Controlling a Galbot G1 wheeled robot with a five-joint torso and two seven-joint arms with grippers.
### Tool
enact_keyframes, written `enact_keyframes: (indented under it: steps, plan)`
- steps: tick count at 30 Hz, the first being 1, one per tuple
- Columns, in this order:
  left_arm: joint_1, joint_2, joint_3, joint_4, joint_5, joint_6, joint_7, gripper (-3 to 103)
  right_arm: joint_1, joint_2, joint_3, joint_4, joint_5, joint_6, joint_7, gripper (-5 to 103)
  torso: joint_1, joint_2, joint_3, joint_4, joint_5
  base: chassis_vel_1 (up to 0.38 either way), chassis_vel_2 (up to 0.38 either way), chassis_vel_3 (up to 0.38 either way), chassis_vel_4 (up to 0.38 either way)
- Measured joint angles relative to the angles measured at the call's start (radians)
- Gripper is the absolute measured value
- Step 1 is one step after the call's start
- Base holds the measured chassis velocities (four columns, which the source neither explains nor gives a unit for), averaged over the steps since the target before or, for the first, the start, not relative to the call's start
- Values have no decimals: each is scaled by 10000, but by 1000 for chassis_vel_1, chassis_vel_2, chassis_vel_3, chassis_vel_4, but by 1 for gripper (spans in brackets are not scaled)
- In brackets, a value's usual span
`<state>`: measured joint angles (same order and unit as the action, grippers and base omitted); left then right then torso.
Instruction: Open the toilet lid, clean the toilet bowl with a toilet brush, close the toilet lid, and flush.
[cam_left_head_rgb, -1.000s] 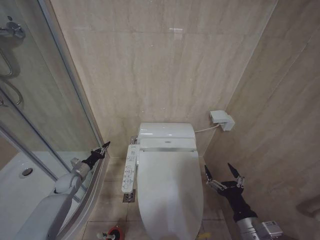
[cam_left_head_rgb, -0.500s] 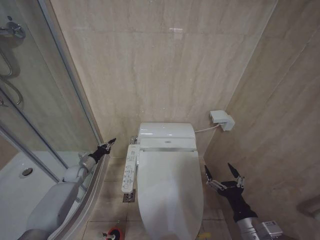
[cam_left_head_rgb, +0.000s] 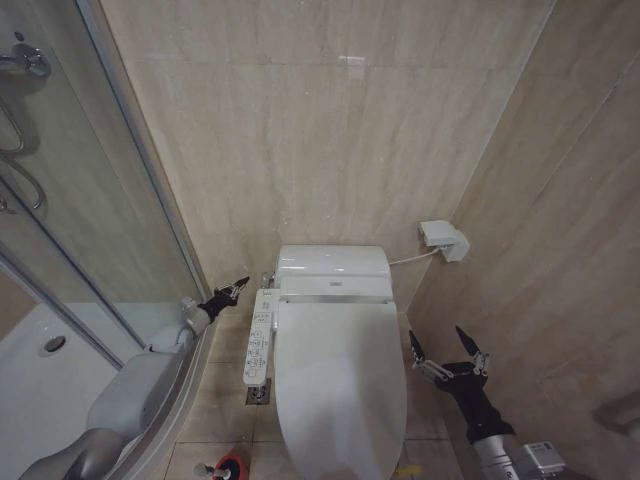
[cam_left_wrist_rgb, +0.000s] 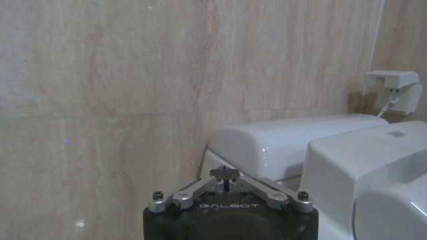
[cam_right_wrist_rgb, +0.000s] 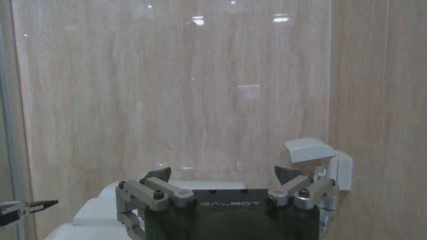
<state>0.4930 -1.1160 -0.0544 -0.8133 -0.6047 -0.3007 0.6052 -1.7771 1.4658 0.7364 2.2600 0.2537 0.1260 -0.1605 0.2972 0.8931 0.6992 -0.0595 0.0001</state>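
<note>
The toilet lid (cam_left_head_rgb: 340, 385) lies shut over the toilet bowl, which is hidden under it. Behind the lid sits the boxy white bidet unit (cam_left_head_rgb: 333, 270) (cam_left_wrist_rgb: 270, 145), with its control strip (cam_left_head_rgb: 260, 335) along the left side. My left gripper (cam_left_head_rgb: 237, 287) (cam_left_wrist_rgb: 225, 173) is shut on nothing, hovering by the strip's far end, close to the bidet unit's left corner. To the right of the lid, beside the wall, my right gripper (cam_left_head_rgb: 445, 350) (cam_right_wrist_rgb: 223, 175) is open and empty. The toilet brush (cam_left_head_rgb: 207, 470) stands in its red cup (cam_left_head_rgb: 231, 466) on the floor at the front left.
A glass shower screen (cam_left_head_rgb: 110, 200) with a curved base rail runs close along the left arm. A white wall box (cam_left_head_rgb: 444, 240) (cam_right_wrist_rgb: 313, 150) with a cable hangs right of the bidet unit. Beige tiled walls close in behind and on the right.
My left gripper has moved right, away from the shower screen and toward the bidet unit's left corner. The right arm has stayed put.
</note>
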Motion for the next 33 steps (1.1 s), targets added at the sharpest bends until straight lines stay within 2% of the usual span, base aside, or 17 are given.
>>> enact_keyframes:
  steps: [11, 30, 33]
  plan:
    - [-294, -242, 194, 541, 0, -184, 330, 0, 0, 0, 0, 0, 0, 0, 0, 100, 0, 0, -1, 0, -2, 0, 0, 0, 0]
    - [117, -208, -34, 272, 46, -176, 364, 0, 0, 0, 0, 0, 0, 0, -1, 100, 0, 0, 0, 0, -2, -20, 24, 16, -18]
    - [144, -195, -44, 243, 62, -177, 639, 0, 0, 0, 0, 0, 0, 0, 0, 100, 3, 0, 1, 1, -3, -39, 39, 28, -37]
